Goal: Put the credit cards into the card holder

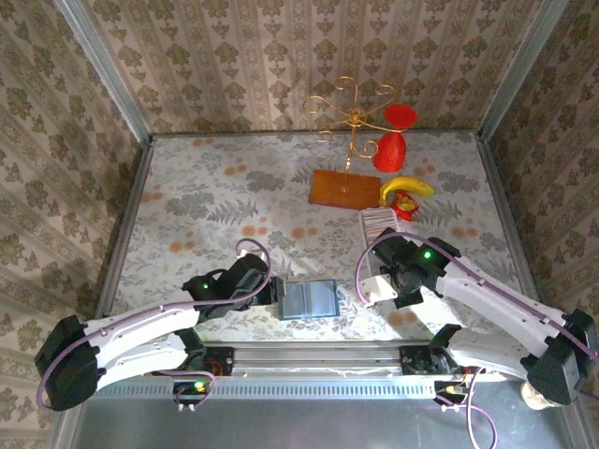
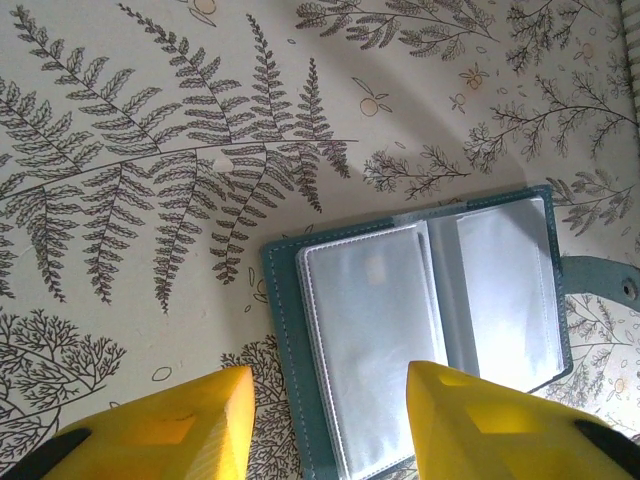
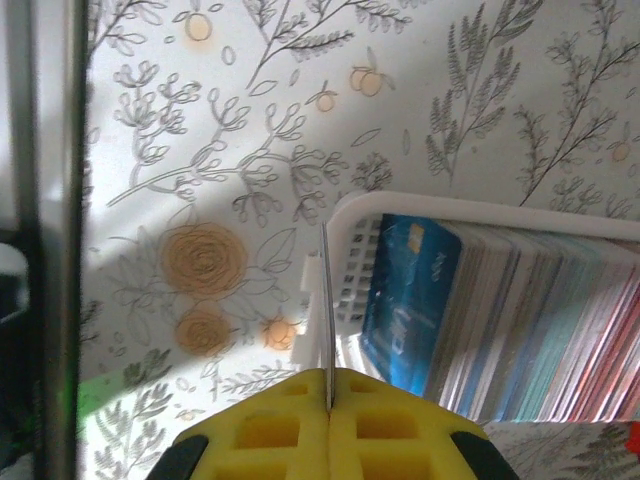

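Observation:
The card holder (image 1: 311,299) (image 2: 420,300) lies open and flat near the table's front edge, a teal case with clear sleeves inside. My left gripper (image 2: 328,385) (image 1: 267,285) hovers over its left panel, yellow fingers (image 2: 190,420) apart and empty. My right gripper (image 3: 328,375) (image 1: 379,281) is shut on one thin credit card (image 3: 326,300), seen edge-on and standing upright from the pads. Just beyond it stands a white tray (image 3: 360,215) (image 1: 379,223) packed with upright credit cards (image 3: 520,300), a blue one (image 3: 410,290) at the front.
An orange-brown board (image 1: 339,187) with a gold wire stand sits at the back, red items and a banana (image 1: 407,187) beside it. Wallpapered walls enclose the table on three sides. A metal rail (image 1: 309,355) runs along the near edge.

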